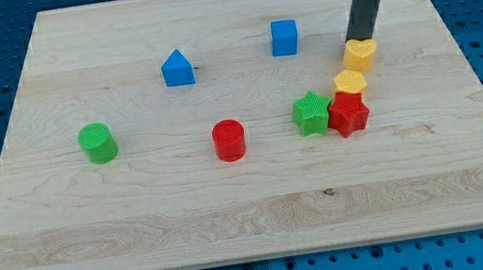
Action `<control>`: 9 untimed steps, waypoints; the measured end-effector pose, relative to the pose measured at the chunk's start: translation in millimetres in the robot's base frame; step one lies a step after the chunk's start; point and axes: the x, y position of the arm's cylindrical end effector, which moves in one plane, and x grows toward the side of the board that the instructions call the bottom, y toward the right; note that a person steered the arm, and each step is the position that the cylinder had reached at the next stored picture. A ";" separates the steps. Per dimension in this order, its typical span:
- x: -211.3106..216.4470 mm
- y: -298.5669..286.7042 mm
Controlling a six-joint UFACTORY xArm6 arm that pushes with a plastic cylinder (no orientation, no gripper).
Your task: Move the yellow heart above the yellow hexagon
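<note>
My tip [360, 39] bears on upper edge of yellow heart [361, 53]; no fingers fitted, push contact only. Heart sits just above yellow hexagon [349, 81], near but apart; placement judged near complete.

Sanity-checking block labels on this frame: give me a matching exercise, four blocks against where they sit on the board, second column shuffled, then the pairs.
Column 1
1. yellow heart
2. green cylinder
3. blue cube
4. red star

Column 2
A. far toward the view's left, alone
B. at my tip, just below it in the view
C. just below the yellow hexagon, right of the green star
D. near the view's top, left of the rod

Pairs: 1-B, 2-A, 3-D, 4-C
</note>
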 end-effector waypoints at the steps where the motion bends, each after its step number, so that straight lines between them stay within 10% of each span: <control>1: 5.5 -4.7; 9: 12.8 -13.7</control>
